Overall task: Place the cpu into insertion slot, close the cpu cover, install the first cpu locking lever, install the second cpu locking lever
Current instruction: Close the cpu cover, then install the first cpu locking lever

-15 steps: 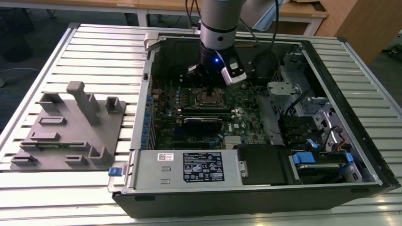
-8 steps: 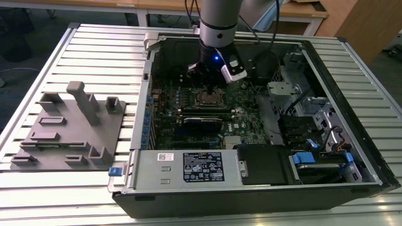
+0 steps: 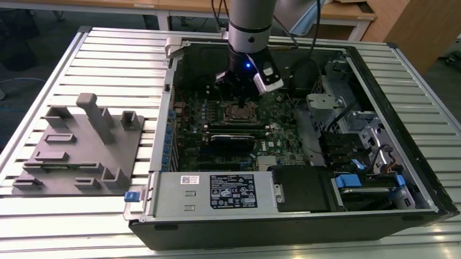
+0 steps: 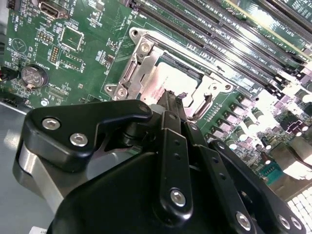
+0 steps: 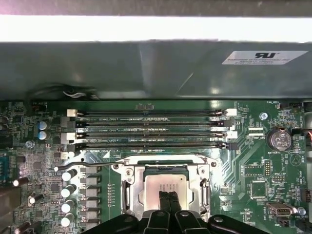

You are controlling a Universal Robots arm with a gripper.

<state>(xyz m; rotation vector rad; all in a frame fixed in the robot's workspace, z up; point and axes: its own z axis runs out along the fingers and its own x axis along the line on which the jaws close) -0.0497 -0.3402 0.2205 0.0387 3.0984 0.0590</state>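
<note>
The cpu [image 5: 165, 183] shows its dull silver top inside the insertion slot [image 3: 240, 112] on the green board. The cpu cover [image 5: 127, 195], a silver frame with a window, lies flat around the chip, and it also shows in the second wrist view [image 4: 127, 73]. My gripper [image 5: 169, 197] stands straight over the socket with its two thin black fingers pressed together, tips at the cpu's top near one edge. In the exterior view the gripper [image 3: 240, 102] hangs inside the open computer case. A thin wire lever [image 5: 73, 163] sticks out sideways beside the socket.
Several long black memory slots [image 5: 151, 129] run beside the socket, close to the case wall [image 5: 146, 68]. A coin battery [image 5: 279, 139] sits on the board. A grey fixture plate [image 3: 79, 151] lies at the exterior view's left, on the slatted table. The power supply [image 3: 216, 191] fills the case front.
</note>
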